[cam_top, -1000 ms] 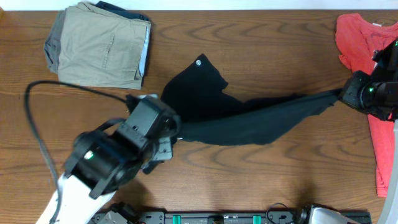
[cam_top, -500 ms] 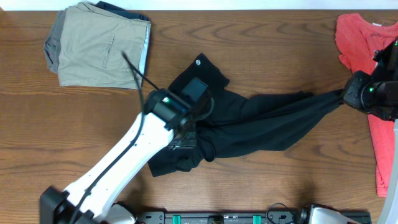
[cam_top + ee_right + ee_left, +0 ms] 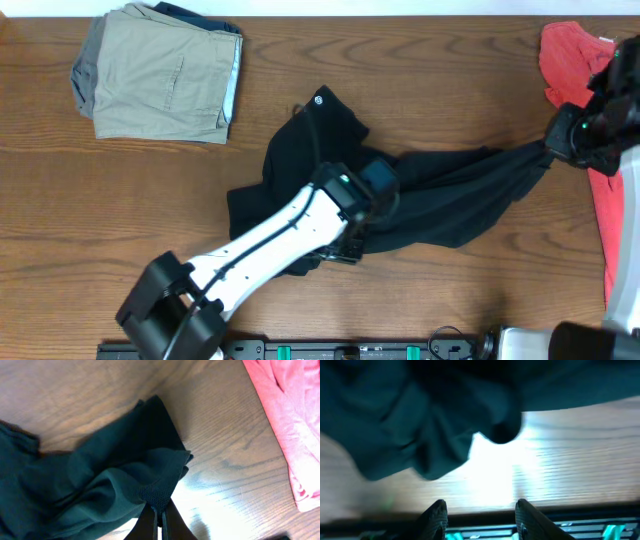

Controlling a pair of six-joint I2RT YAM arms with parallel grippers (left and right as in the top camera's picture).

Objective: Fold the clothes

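- My right claw is pinching one end of the black trousers.
- My left claw is hanging open by the bunched part.
- The trousers are lying across the middle of the table.
- I think I am pulling them flat; next, the left claw needs a loose edge.
- The white round logo is showing no words.

Black trousers: plain soft fabric, unfolded and crumpled mid-table. The bulk sits in a wrinkled heap at center. Small white round logo faces up near the heap's far edge. One leg is stretched out to the right, narrowing to a gathered tip.
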